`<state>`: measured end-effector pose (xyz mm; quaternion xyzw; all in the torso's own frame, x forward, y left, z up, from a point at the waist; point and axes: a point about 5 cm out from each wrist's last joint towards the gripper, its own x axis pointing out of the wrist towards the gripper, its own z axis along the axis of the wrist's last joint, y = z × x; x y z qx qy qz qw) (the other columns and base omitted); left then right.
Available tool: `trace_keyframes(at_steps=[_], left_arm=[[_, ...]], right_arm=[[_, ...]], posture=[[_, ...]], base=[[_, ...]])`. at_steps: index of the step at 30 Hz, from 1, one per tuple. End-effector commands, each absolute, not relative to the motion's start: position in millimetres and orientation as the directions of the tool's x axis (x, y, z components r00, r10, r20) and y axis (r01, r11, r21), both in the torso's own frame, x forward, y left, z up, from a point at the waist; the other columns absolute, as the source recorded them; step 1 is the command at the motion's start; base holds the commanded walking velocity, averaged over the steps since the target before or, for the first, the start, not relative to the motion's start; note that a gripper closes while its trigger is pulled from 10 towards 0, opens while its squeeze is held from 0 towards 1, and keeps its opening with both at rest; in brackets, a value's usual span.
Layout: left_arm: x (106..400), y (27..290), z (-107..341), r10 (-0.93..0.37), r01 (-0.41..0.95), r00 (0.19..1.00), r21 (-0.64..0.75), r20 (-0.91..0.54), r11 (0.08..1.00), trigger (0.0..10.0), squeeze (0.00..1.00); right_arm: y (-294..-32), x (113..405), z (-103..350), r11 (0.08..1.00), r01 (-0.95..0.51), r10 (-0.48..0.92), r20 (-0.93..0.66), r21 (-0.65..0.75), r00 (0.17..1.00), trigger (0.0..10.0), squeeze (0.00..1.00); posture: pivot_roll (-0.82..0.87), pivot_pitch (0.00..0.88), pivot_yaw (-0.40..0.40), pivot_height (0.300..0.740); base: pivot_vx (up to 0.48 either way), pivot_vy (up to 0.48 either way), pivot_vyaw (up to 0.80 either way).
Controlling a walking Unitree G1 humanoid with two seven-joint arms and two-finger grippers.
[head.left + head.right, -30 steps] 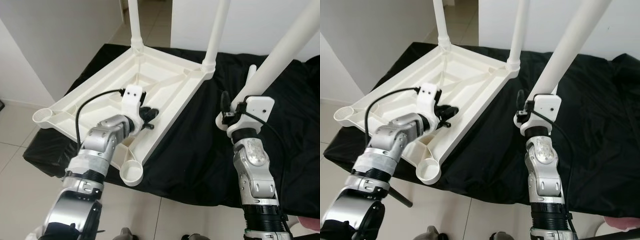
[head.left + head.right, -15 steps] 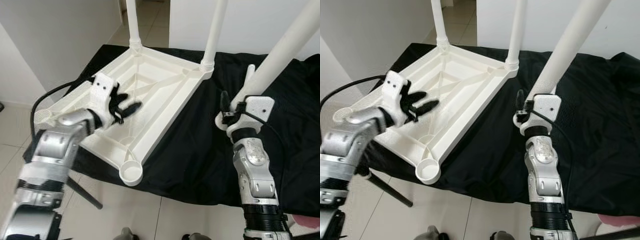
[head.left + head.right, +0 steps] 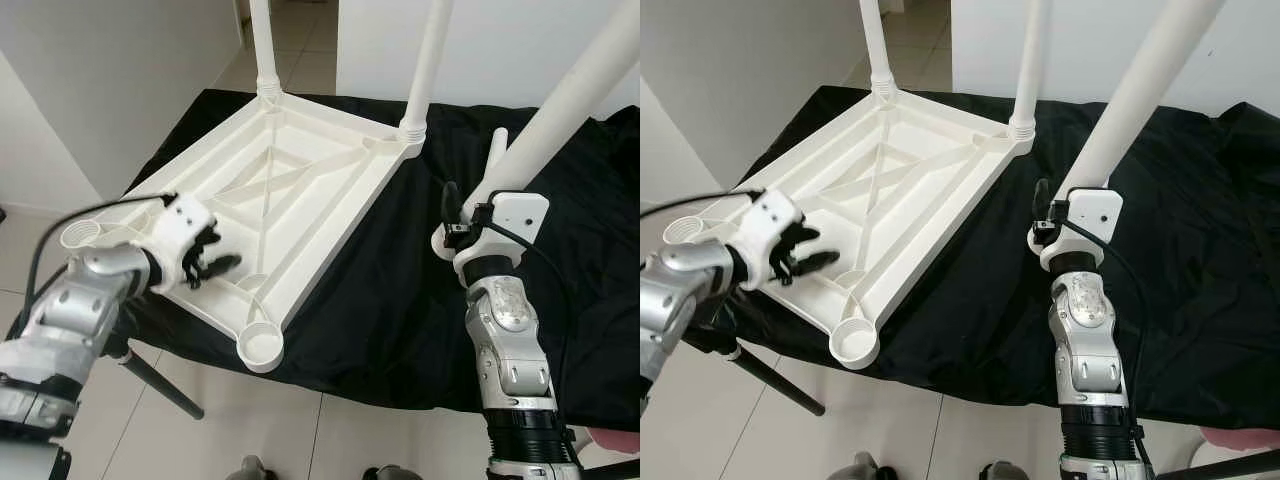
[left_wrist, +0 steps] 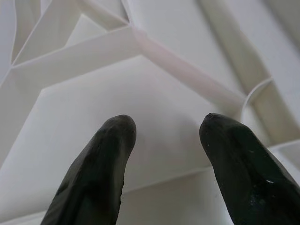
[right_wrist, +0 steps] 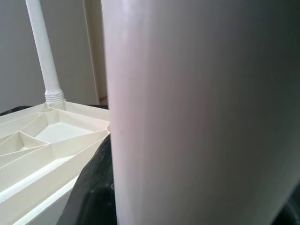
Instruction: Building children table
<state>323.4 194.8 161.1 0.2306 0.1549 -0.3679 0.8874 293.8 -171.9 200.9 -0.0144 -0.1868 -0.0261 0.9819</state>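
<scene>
Now, left gripper (image 3: 212, 262): drawn back to the near rim of the tabletop (image 3: 300, 170), fingers spread, holding nothing.
Right gripper (image 3: 468, 200): apparently clamped round the loose leg (image 3: 560, 110), unmoved.
Meaning: near socket (image 3: 262, 345) freed for that leg.

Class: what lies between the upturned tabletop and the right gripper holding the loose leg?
Only black cloth between tabletop and right gripper, seen in both eye views.
</scene>
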Motion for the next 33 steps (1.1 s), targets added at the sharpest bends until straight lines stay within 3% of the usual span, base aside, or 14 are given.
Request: trace_keyframes(at_steps=[1,11,24,29,33], left_arm=[[323,202,156,-0.541,0.707,0.696,0.322,-0.472,0.630,10.0,0.00],[308,201,132,-0.534,0.778,0.619,0.355,-0.576,0.519,10.0,0.00],[289,132,135,-0.724,0.866,0.499,0.251,-0.477,0.431,10.0,0.00],[288,123,136,-0.748,0.870,0.493,0.245,-0.445,0.427,10.0,0.00],[295,125,146,-0.758,0.846,0.534,0.234,-0.375,0.480,10.0,0.00]], right_arm=[[-171,292,202,0.999,0.051,-0.041,0.370,-0.019,0.928,10.0,0.00],[-170,291,201,0.999,0.049,-0.037,0.365,-0.022,0.930,10.0,0.00],[-169,292,200,0.999,0.051,-0.042,0.363,-0.015,0.931,10.0,0.00],[-168,293,200,0.999,0.052,-0.043,0.363,-0.015,0.931,10.0,0.00],[-167,293,200,0.999,0.049,-0.041,0.363,-0.013,0.931,10.0,0.00]], posture=[[-0.02,0.073,0.068,0.740],[-0.02,0.080,0.069,0.740],[-0.02,0.071,0.078,0.740],[-0.02,0.064,0.080,0.740],[-0.02,0.058,0.077,0.740]], base=[[0.000,0.000,0.00],[0.000,0.000,0.00],[0.000,0.000,0.00],[0.000,0.000,0.00],[0.000,0.000,0.00]])
